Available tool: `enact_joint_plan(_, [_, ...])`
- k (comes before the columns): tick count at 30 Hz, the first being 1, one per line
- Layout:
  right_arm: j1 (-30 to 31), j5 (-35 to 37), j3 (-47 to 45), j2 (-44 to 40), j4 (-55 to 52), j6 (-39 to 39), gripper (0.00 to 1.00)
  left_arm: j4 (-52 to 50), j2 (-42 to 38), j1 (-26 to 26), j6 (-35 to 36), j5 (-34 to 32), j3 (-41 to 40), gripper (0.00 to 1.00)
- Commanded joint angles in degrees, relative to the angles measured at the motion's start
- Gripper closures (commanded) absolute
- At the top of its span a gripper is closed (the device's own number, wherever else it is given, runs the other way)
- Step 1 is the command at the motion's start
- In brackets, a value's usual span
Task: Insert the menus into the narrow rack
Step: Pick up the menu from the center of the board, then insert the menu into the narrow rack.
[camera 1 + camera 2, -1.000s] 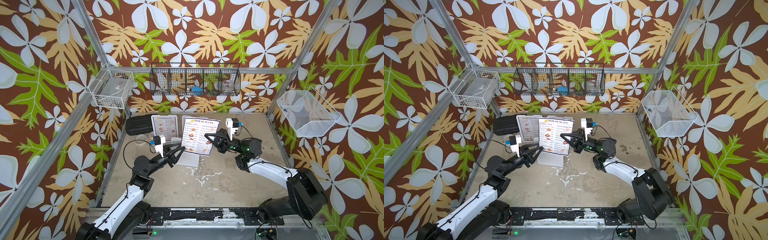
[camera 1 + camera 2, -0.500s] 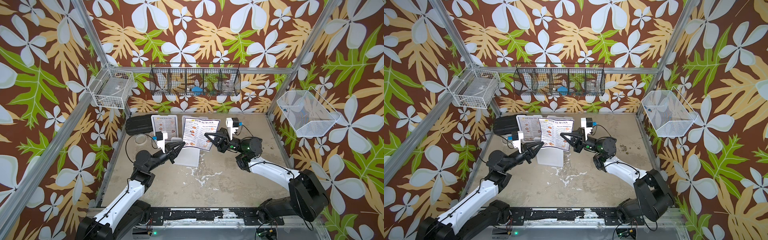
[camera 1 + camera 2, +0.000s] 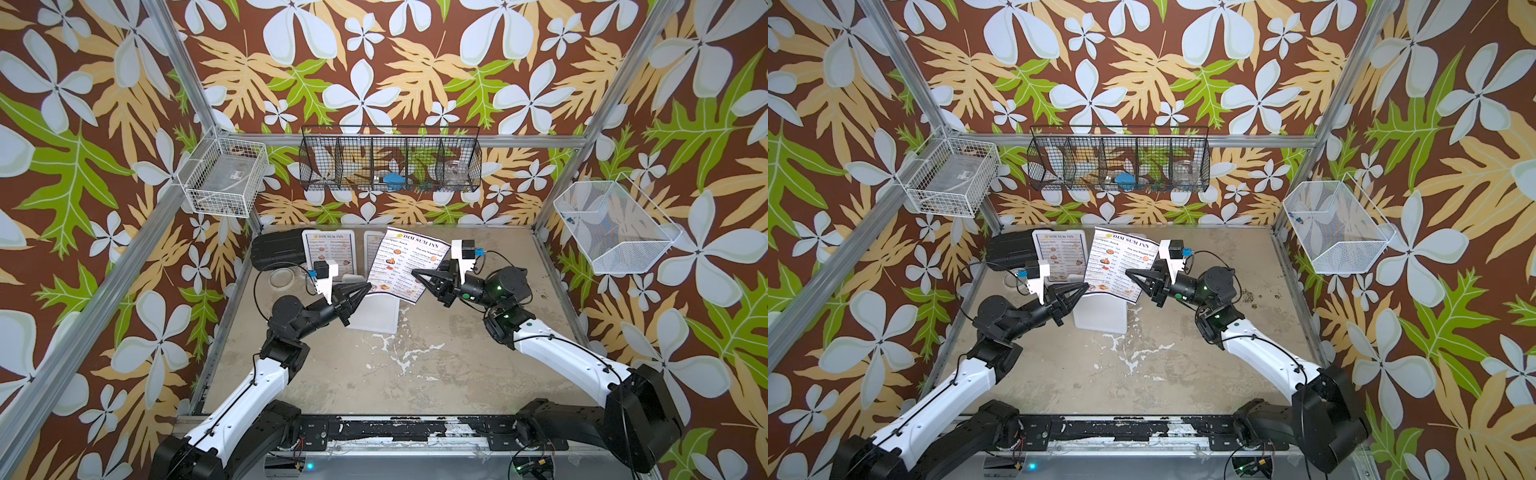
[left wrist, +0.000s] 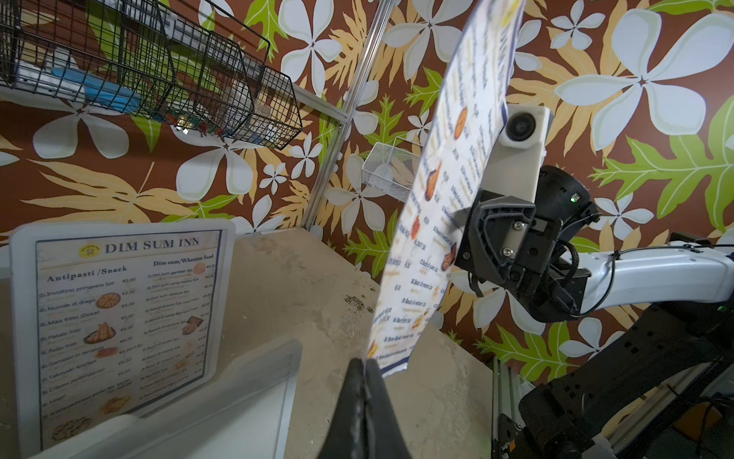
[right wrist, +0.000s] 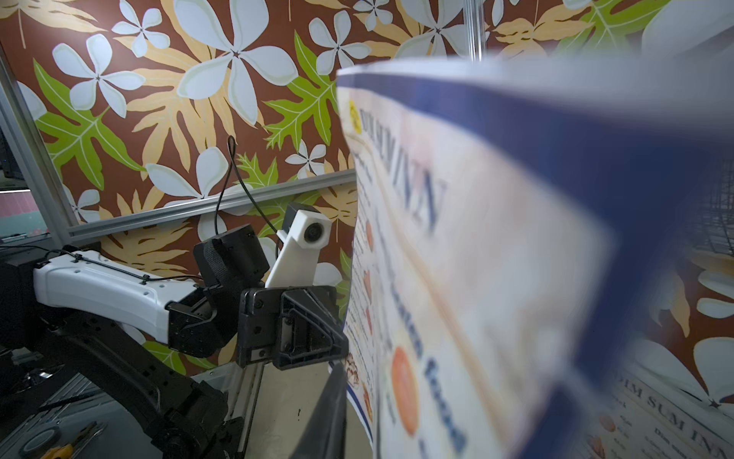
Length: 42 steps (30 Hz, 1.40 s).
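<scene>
- We see the held menu [image 3: 405, 266] up off the surface [image 3: 436, 374]. It is tilted, with its "DIM SUM INN" heading uppermost and its lower edge above the rack [image 3: 374, 318].
- Our left claw [image 3: 368, 286] is closed, its tips pinched together on the lower corner of that sheet. In the left wrist view the corner runs straight down into the meeting tips [image 4: 363, 369].
- Our right claw [image 3: 415, 272] sits at the opposite edge of the sheet, about halfway up. In the right wrist view one finger [image 5: 333, 397] shows just beside the printed face, which is blurred and curved. We cannot tell whether this claw is gripping the sheet or is merely close around it.
- A second menu [image 3: 328, 253] stands upright at the back of the rack against a white panel with rounded corners. In the left wrist view its print [image 4: 127, 314] is sharp enough to read.
- In a top view a third menu [image 3: 371, 249] stands just beside the second, on the right arm's side. It is mostly hidden behind the held sheet.
- The rack is white and rests on the surface between the two claws, and its low front part is bare.
- A black case [image 3: 278, 249] lies in the back corner next to the second menu. A clear round dish [image 3: 281, 277] sits just in front of the case.
</scene>
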Motion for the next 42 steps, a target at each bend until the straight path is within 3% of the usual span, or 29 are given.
enact_joint_plan(1, [-0.03,1.15,0.62,0.21,-2.29,-3.04,0.85,0.1,-0.17,0.11,0.99,0.19,0.51,1.0])
enact_joint_plan(7, [-0.03,1.54,1.32,1.58,-0.64,-1.48,1.0,-1.38,-0.6,0.1,1.82,-2.75,0.66,1.0])
enact_joint_plan(11, [-0.02,1.09,2.24,3.43,3.24,2.03,1.0,-1.99,-1.14,0.19,3.2,-5.62,0.95,0.81])
enact_joint_plan(16, [0.01,1.43,4.03,5.97,6.91,5.37,1.0,-0.58,-0.57,1.78,4.12,-4.15,2.39,0.65])
enact_joint_plan(22, [-0.03,0.5,7.19,9.09,10.29,9.14,1.0,2.49,0.75,4.81,2.45,-1.35,3.97,0.52])
enact_joint_plan(27, [-0.03,0.23,8.61,10.22,12.58,10.73,1.0,6.48,2.57,8.64,-0.8,1.7,3.86,0.5])
enact_joint_plan(37, [-0.03,-1.74,14.34,15.93,14.46,14.0,1.0,8.17,4.36,10.9,-0.79,1.33,4.73,0.49])
enact_joint_plan(42, [-0.03,-2.19,16.65,18.29,14.83,15.15,1.0,8.87,5.3,11.44,-0.71,1.41,5.47,0.55])
